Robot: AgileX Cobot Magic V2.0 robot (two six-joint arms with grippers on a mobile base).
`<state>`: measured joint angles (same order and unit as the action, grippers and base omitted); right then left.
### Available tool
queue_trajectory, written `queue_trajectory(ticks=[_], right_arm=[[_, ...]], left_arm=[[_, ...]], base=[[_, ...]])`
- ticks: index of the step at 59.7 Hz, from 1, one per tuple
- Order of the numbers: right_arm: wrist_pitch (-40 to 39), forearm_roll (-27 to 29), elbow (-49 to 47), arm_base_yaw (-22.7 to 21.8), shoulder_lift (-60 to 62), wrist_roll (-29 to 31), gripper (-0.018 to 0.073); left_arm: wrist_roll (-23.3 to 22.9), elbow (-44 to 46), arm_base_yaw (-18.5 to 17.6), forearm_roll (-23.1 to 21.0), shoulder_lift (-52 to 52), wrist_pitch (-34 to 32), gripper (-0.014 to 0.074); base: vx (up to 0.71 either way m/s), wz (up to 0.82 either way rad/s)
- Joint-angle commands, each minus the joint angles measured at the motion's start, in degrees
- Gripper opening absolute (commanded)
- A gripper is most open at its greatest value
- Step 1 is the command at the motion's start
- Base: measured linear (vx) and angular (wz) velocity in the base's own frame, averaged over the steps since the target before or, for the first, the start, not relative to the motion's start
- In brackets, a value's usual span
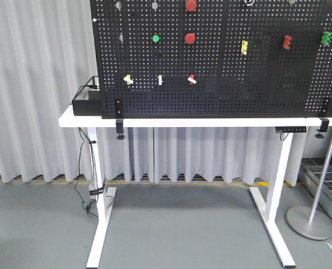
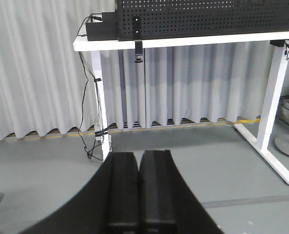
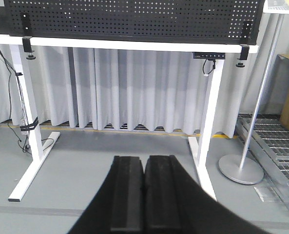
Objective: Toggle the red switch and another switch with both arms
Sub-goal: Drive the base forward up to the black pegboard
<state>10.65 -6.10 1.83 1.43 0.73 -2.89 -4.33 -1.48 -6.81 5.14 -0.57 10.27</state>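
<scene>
Since my black left gripper point(image 2: 139, 161) and right gripper point(image 3: 144, 163) hang pressed together, well apart from the black perforated pegboard point(image 1: 255, 84), I judge nothing toggled: tiny red switch point(image 1: 191, 79) and tiny pale-yellow switch point(image 1: 128, 79) sit in its bottom row.

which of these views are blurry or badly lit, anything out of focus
Exterior front view: even, soft light, no glare; the red switch and pale yellow switch are tiny but distinct. Left wrist view: the left gripper is close and soft-edged, the white table behind is crisp. Right wrist view: same, right gripper blurred, background sharp.
</scene>
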Motion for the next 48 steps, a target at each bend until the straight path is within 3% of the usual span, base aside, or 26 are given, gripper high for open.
queue_trajectory(ticks=[1, 48], right_arm=[[-4.7, -0.3, 0.3, -0.3, 0.6, 0.4, -0.0006], [-4.7, -0.3, 0.3, -0.3, 0.6, 0.4, -0.0006]], left_arm=[[-0.4, -1.1, -0.2, -0.4, -0.5, -4.6, 0.0002], [-0.4, -1.1, -0.2, -0.4, -0.5, -4.6, 0.0002]], base=[[0.0, 0.0], [0.01, -0.01]])
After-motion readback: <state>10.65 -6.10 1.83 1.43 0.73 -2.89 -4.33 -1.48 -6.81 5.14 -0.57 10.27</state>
